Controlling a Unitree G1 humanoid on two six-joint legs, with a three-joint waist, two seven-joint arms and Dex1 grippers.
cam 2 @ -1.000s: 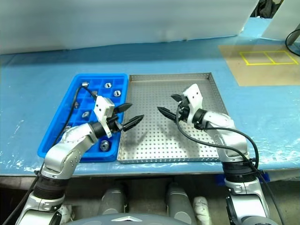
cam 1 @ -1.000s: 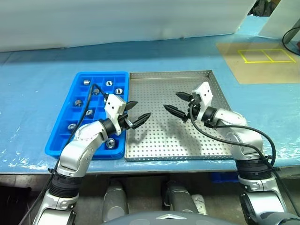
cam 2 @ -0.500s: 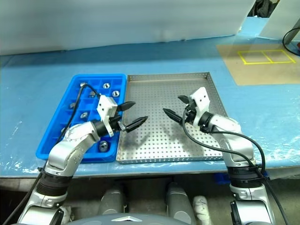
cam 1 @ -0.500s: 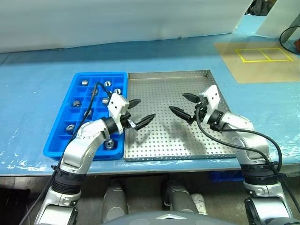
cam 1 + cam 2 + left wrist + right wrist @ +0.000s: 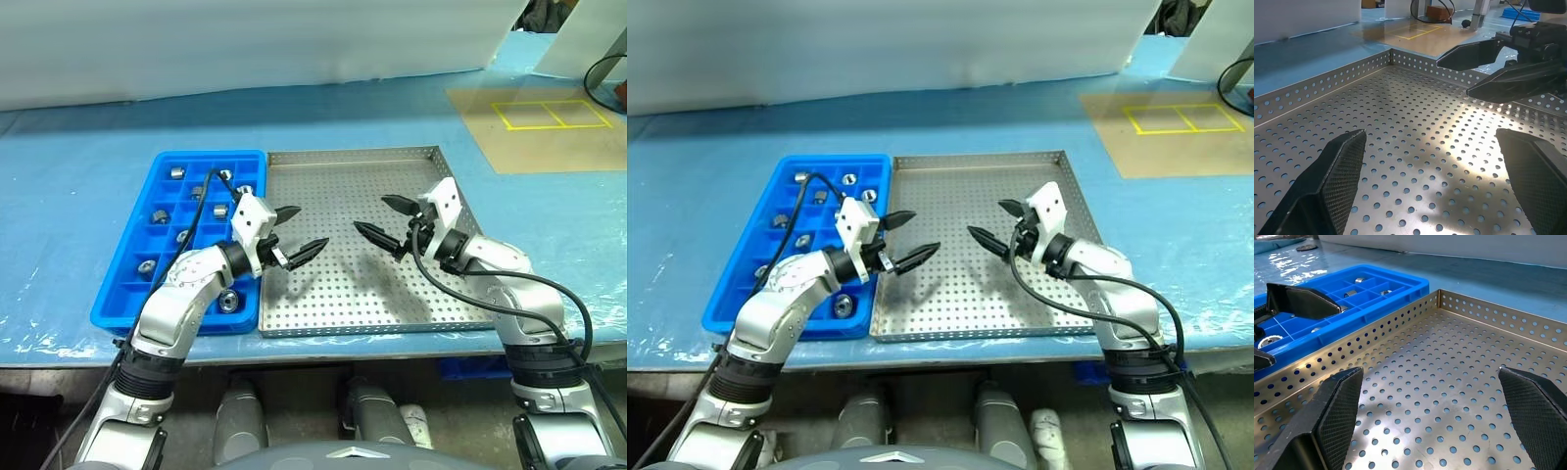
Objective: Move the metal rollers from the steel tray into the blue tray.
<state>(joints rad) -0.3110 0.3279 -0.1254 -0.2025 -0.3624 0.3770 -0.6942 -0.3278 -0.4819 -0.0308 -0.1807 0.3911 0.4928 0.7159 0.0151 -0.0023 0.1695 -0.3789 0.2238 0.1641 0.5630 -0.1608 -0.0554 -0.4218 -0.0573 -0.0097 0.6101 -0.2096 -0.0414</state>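
- A blue-covered table (image 5: pixel 78 196) carries two trays side by side: the blue tray (image 5: pixel 122 311) on the robot's left and the steel tray (image 5: pixel 353 157) on its right, their long edges touching or nearly so.
- The steel tray's perforated floor looks bare. No roller can be seen on it in the head views or in either wrist view.
- The metal rollers (image 5: pixel 177 173) sit in the blue tray's square compartments, about eight of them, scattered from the far corner to the near edge. One lies in a near compartment next to the steel tray, just below the left forearm.
- The left gripper (image 5: pixel 302 231) hovers over the steel tray's left part, close to the edge shared with the blue tray. Its two black fingers are spread wide and hold nothing.
- The right gripper (image 5: pixel 383 219) hovers over the middle of the steel tray. Its fingers are also spread wide and empty.
- The two grippers point roughly level and towards each other, tips near but apart.
- Judged from this layout, the transfer appears finished, with nothing left in the steel tray to pick up.
- The rollers all lie to the left of both grippers, so the left arm is the nearer one if any needs adjusting. Each roller is short and some rest with the hole facing up, while others lie on their sides.
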